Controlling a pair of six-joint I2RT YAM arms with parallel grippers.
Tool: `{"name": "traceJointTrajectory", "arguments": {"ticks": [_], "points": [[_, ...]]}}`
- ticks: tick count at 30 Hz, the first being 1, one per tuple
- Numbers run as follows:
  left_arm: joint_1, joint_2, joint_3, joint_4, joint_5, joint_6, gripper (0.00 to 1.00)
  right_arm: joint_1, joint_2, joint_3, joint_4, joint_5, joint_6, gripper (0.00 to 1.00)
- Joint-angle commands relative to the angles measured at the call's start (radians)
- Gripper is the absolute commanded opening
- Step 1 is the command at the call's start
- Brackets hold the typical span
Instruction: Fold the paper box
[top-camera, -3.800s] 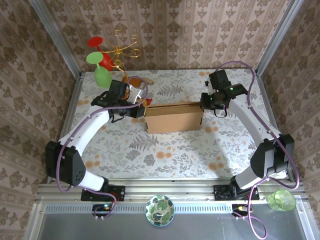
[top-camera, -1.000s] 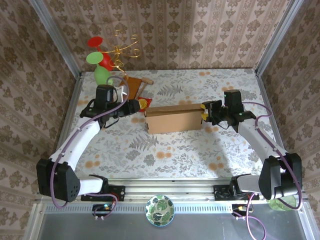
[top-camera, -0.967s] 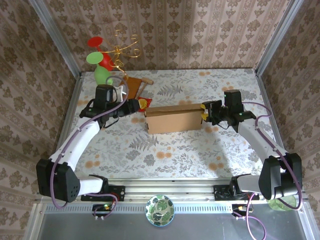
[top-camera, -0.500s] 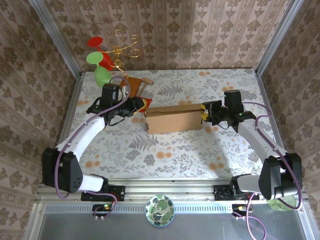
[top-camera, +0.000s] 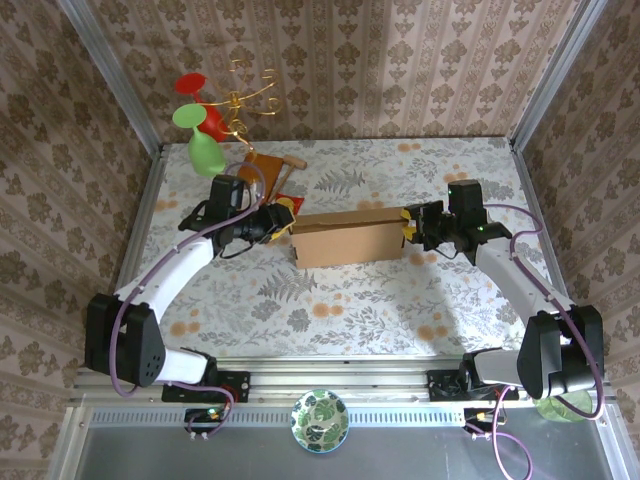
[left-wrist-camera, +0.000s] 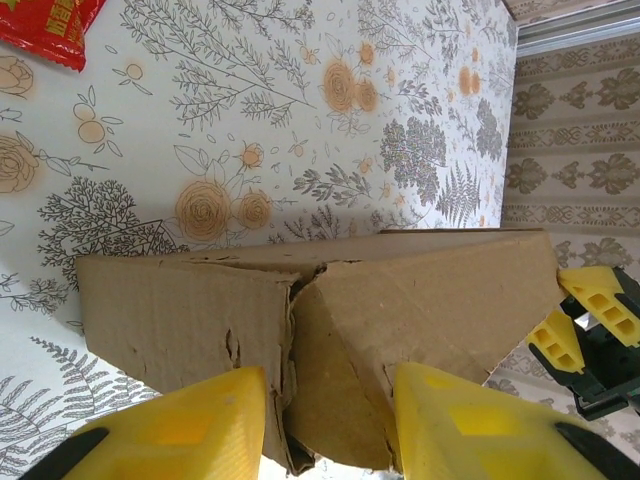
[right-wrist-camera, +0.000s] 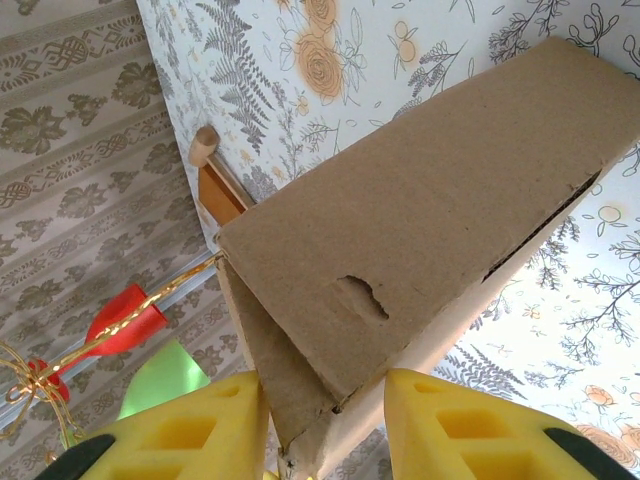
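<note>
The paper box (top-camera: 347, 238) lies mid-surface (top-camera: 350, 310), its long side running left to right. The left claw (top-camera: 278, 222) straddles its left end flaps and the right claw (top-camera: 408, 226) its right end. Both have jaws partly apart; I cannot tell if they pinch. The box is probably light, thin card, stiff across panels and ragged at creases, so hold the 2 ends gently, near the folds.

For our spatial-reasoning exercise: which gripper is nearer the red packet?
Left. The left gripper is beside the red packet, at the left end of the paper box; the right gripper is at the opposite end.
</note>
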Motion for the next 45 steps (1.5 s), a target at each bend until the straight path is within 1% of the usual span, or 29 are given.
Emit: {"name": "traceJointTrajectory", "arguments": {"ticks": [1, 5, 7, 10, 15, 19, 22, 29, 33, 39, 42, 45], "points": [[-0.016, -0.014, -0.030, 0.009, 0.008, 0.009, 0.36, -0.002, 0.021, -0.031, -0.042, 0.009, -0.019, 0.35], [-0.016, -0.024, -0.069, 0.016, 0.004, 0.006, 0.28, -0.004, 0.018, -0.034, -0.048, 0.010, -0.022, 0.34], [-0.016, -0.034, -0.092, 0.021, -0.002, 0.006, 0.27, -0.004, 0.016, -0.037, -0.050, 0.011, -0.025, 0.34], [-0.017, -0.049, -0.122, 0.030, -0.011, 0.007, 0.27, -0.004, 0.017, -0.041, -0.056, 0.012, -0.031, 0.34], [-0.021, -0.067, -0.161, 0.025, -0.029, 0.044, 0.27, -0.005, 0.017, -0.049, -0.074, 0.018, -0.047, 0.33], [-0.032, -0.073, -0.188, 0.001, -0.060, 0.113, 0.27, -0.008, 0.017, -0.065, -0.085, 0.023, -0.060, 0.32], [-0.044, -0.064, -0.204, -0.003, -0.073, 0.165, 0.28, -0.011, 0.015, -0.073, -0.099, 0.026, -0.071, 0.32], [-0.075, -0.051, -0.234, -0.042, -0.142, 0.290, 0.32, -0.024, 0.017, -0.080, -0.121, 0.026, -0.092, 0.33], [-0.075, -0.058, -0.271, -0.019, -0.143, 0.300, 0.32, -0.028, 0.017, -0.072, -0.133, 0.026, -0.103, 0.33], [-0.076, -0.069, -0.254, 0.006, -0.142, 0.287, 0.26, -0.028, 0.016, -0.058, -0.136, 0.025, -0.120, 0.33], [-0.075, -0.071, -0.228, 0.020, -0.137, 0.281, 0.26, -0.028, 0.017, -0.023, -0.161, 0.026, -0.161, 0.35], [-0.075, -0.069, -0.205, 0.024, -0.136, 0.277, 0.26, -0.029, 0.006, 0.017, -0.203, 0.034, -0.211, 0.42]]}}
